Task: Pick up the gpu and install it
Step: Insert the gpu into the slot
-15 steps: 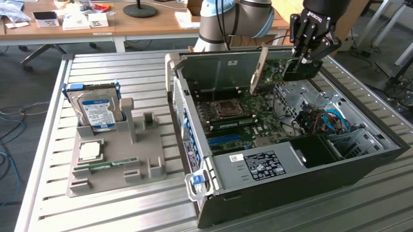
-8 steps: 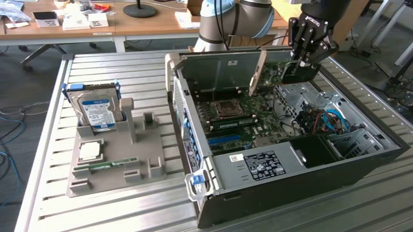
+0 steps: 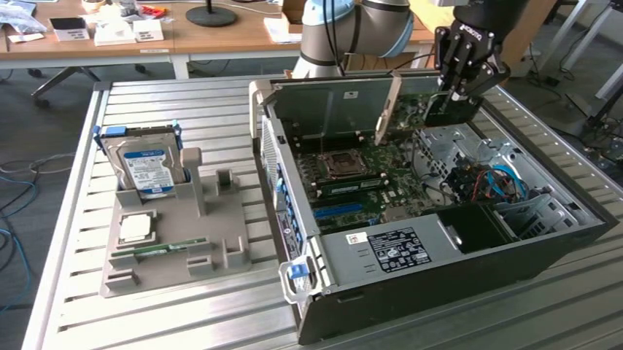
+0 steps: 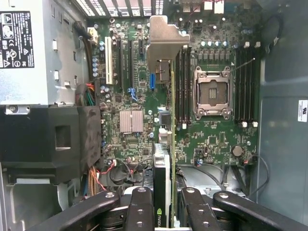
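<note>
The gpu (image 3: pixel 443 113) hangs on edge over the far end of the open computer case (image 3: pixel 438 292), its silver bracket (image 3: pixel 389 109) pointing down toward the motherboard. My gripper (image 3: pixel 456 93) is shut on the card from above. In the wrist view the gpu (image 4: pixel 162 168) runs edge-on between my fingers (image 4: pixel 139 207), its bracket (image 4: pixel 166 43) at the far end. There it hovers over the green motherboard (image 4: pixel 211 144), beside the expansion slots (image 4: pixel 132 62) and the memory slots. My gripper (image 4: pixel 166 204) clamps it from both sides.
On the exterior view's left, a grey fixture (image 3: pixel 224 255) holds a hard drive with a blue-white label (image 3: pixel 146 168), a CPU chip (image 3: pixel 136 227) and a green memory stick (image 3: pixel 156 249). Inside the case are the CPU socket (image 3: pixel 341 164), a power supply (image 3: pixel 395 251) and blue cables (image 3: pixel 506 182).
</note>
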`<action>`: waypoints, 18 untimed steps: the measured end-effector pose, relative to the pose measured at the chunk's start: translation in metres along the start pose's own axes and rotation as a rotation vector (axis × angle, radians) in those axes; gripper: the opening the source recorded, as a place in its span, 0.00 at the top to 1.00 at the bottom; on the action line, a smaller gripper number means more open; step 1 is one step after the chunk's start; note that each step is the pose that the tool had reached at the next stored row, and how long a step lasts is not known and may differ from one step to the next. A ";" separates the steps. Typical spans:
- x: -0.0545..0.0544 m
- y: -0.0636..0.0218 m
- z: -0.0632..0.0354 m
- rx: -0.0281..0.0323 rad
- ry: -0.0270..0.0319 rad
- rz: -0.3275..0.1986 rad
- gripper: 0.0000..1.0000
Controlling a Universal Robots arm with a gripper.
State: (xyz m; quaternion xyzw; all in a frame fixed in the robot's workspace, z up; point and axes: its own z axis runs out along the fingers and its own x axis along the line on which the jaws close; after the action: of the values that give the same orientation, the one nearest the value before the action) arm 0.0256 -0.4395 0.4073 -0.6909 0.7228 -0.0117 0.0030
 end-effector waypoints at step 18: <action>0.000 0.0128 0.0127 0.0001 0.0003 0.000 0.73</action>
State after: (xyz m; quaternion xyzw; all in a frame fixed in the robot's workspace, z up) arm 0.0131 -0.4395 0.3944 -0.6910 0.7227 -0.0118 0.0030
